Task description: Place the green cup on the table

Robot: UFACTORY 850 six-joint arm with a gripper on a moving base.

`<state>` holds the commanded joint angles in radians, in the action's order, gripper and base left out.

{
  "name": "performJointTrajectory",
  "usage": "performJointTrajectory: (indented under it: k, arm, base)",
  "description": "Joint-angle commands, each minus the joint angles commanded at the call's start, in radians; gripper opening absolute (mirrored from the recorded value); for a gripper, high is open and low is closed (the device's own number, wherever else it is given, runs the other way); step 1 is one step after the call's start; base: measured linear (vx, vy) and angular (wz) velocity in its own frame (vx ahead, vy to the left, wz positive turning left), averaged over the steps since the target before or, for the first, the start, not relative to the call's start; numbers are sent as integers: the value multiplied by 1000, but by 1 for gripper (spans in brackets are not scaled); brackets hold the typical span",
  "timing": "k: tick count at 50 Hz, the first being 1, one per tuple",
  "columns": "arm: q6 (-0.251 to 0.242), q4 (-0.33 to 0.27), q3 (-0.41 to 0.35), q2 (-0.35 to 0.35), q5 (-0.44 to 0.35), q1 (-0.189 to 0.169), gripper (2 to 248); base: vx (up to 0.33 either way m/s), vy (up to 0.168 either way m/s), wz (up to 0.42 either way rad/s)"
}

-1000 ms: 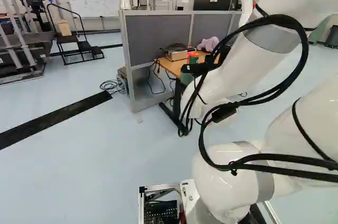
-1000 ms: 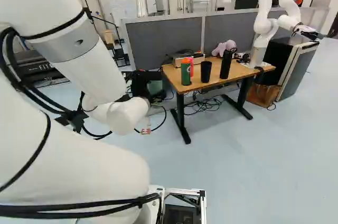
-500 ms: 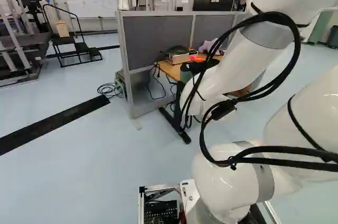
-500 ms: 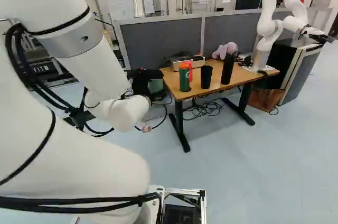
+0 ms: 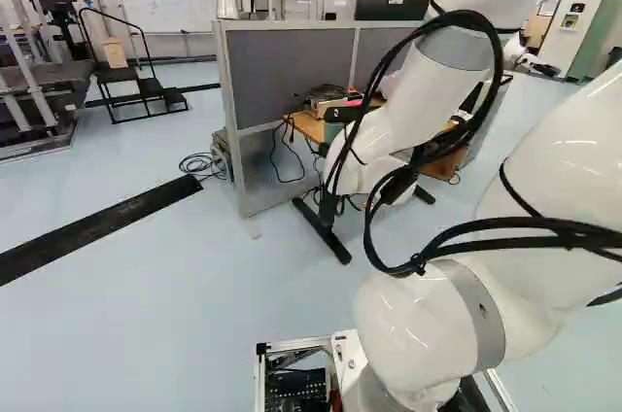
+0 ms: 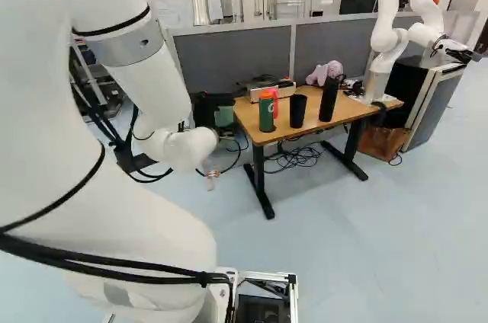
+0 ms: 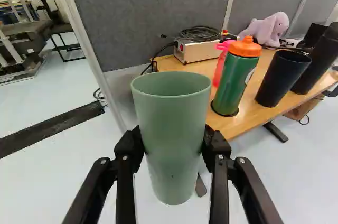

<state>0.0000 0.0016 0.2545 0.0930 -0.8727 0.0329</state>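
My gripper shows in the right base view just left of the table, carrying the green cup. In the wrist view the gripper is shut on the pale green cup, one finger on each side. The cup is upright, its open rim uppermost, held in the air beside the near left corner of the wooden table. Its underside and the pads are hidden.
On the table stand a green bottle with orange lid, a pink bottle, a black cup, a black tumbler, a boxy device and a plush toy. Grey partitions rise behind; another robot is at the far end.
The base moved early on, shifting the scene slightly, then stayed put. The arm has swung and its upper links shifted left in the left base view; the cup came along in the gripper.
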Motion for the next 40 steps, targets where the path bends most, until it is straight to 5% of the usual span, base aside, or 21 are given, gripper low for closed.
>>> performJointTrajectory:
  k: [40]
  arm:
    - [0,169,216,-211,-79,51,125]
  base:
    - [0,0,0]
